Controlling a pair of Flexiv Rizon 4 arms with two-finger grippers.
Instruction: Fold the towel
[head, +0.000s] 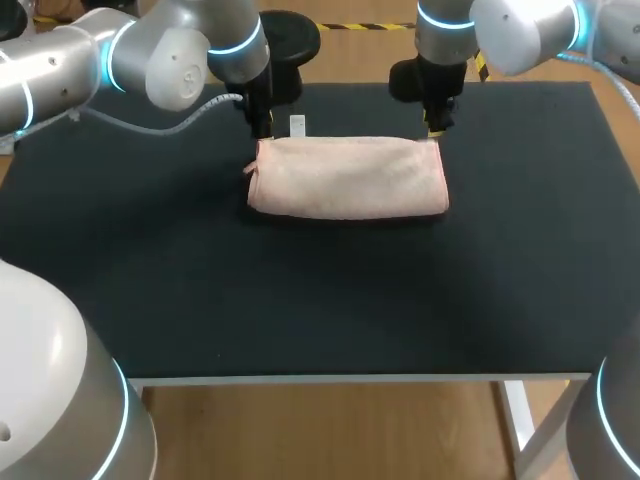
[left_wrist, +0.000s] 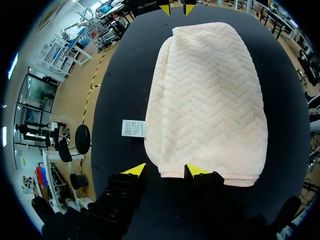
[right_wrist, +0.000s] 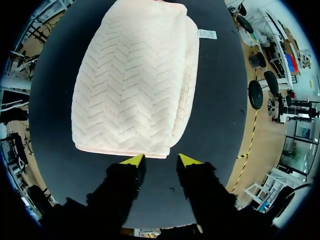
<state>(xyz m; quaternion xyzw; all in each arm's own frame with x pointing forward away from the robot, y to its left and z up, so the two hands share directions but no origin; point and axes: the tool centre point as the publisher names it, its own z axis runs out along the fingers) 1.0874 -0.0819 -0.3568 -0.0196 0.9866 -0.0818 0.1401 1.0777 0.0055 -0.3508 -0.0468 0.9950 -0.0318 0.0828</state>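
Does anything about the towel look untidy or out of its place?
Only small things. The pink towel lies folded and straight, but its white label sticks out flat on the black table beside the towel's far edge, near the left gripper. The folded layers also do not match exactly at the ends.

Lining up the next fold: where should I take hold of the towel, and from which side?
Probably its two far corners, one at each short end, coming down from above. The towel lies flat, long side across the table, and the left hand and right hand hang open at those corners.
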